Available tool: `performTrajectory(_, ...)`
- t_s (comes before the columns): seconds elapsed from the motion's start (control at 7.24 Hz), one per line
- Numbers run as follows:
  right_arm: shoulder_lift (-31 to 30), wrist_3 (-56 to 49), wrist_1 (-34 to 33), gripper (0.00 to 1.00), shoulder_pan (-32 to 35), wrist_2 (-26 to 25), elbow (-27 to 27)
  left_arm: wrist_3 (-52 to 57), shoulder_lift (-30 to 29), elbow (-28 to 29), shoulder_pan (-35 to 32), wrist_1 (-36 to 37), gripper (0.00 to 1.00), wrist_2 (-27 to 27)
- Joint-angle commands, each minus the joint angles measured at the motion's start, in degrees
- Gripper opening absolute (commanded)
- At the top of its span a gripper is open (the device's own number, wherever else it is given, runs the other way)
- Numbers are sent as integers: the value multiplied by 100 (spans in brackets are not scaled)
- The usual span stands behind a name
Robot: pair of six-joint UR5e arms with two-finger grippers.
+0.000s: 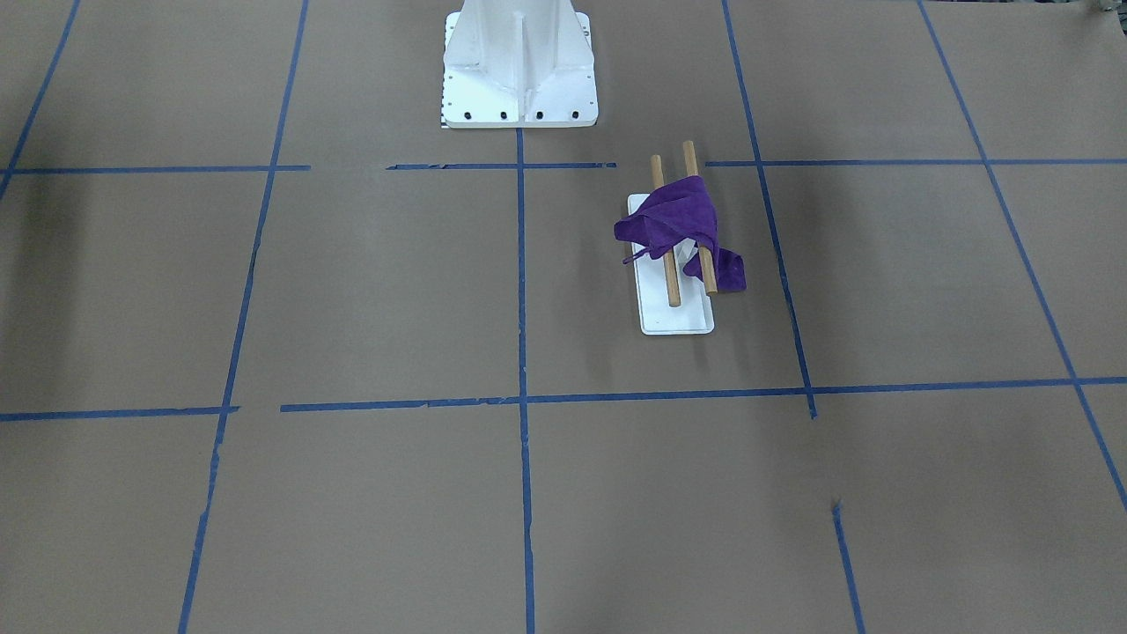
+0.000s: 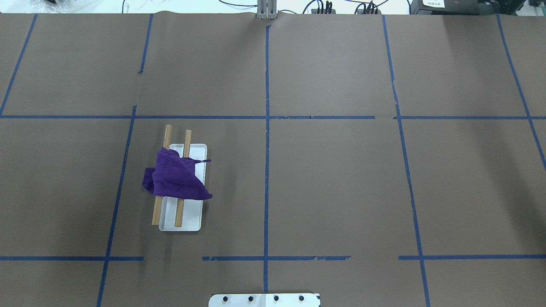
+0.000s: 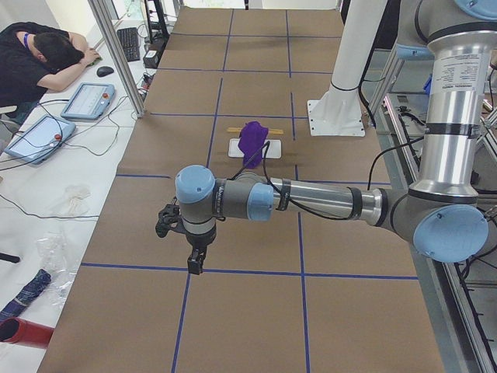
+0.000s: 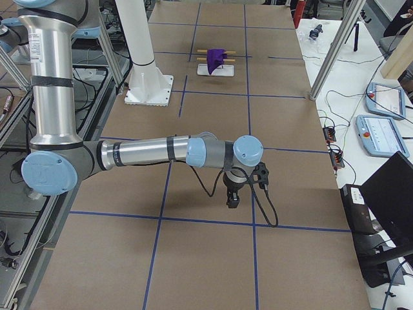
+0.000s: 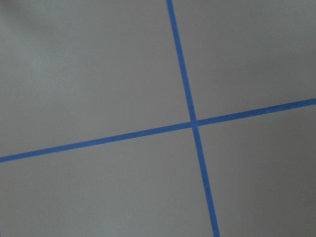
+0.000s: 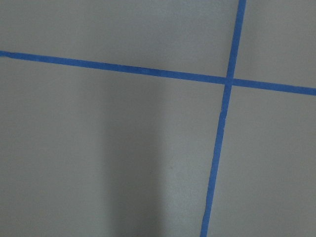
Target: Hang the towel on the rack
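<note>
Brown table [image 2: 341,192], towel [image 2: 177,179] over rack [image 2: 192,217], L pincer [image 3: 195,264], R pincer [image 4: 232,201] side-views only, both empty, open or closed can't tell.

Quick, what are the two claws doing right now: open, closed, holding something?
Left gripper: open or closed cannot be told; it is away from the towel.
Right gripper: cannot be told either; also away from the towel.

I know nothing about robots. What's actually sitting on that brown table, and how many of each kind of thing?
purple towel: 1
rack: 1
white bolted pedestal: 1
Total: 3
</note>
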Motion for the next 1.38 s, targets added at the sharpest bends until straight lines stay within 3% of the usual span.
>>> performTrajectory(0.0, -93, 24, 560, 100, 46, -100, -157, -50, 13, 37, -37, 354, 100, -88)
performTrajectory(0.28, -128, 25, 634, 100, 99, -398, -227, -235, 31, 45, -29, 345, 100, -123)
performTrajectory(1.24, -102, 753, 1047, 100, 451, -426, -149, -253, 49, 10, -29, 284, 100, -132)
